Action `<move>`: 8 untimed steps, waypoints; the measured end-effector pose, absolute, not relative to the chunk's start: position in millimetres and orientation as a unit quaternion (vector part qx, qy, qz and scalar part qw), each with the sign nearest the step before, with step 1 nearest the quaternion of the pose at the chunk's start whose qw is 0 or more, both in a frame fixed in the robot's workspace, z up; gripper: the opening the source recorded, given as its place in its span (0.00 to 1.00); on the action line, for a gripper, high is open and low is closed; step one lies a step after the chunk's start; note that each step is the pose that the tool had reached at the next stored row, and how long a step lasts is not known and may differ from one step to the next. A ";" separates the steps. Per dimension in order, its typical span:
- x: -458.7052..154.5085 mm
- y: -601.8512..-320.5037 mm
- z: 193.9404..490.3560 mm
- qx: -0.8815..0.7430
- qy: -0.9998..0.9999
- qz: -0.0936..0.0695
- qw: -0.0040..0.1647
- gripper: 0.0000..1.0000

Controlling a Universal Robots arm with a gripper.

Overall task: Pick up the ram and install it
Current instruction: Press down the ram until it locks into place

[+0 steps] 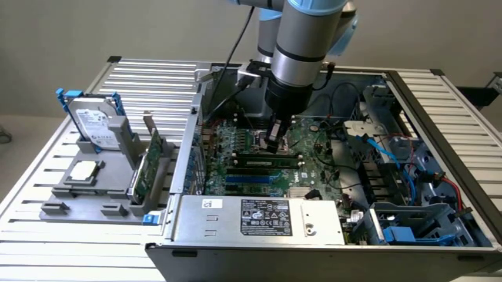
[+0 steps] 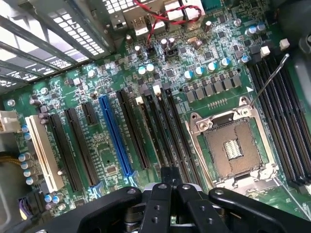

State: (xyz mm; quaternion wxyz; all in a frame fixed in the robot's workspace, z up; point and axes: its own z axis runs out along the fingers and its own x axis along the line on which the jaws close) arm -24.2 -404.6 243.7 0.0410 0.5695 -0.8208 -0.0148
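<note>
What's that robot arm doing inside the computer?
The robot arm's gripper is reaching down into an open computer case, right over the green motherboard. Its fingers are shut, close to a long memory stick, the ram, which lies in a slot on the board. Beside the case, a hard drive and a green card stand in a grey holder.

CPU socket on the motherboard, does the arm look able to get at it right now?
Probably yes. The socket lies open and empty right beside the shut end effector, with nothing over it. Only its thin levers jut out at two corners.
</note>
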 end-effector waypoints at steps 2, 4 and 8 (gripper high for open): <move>-24.2 -404.6 243.6 0.562 -0.826 -0.009 0.042 0.11; -24.2 -404.6 243.4 0.555 -0.831 -0.002 0.042 0.11; -24.1 -404.6 243.2 0.536 -0.843 0.004 0.044 0.11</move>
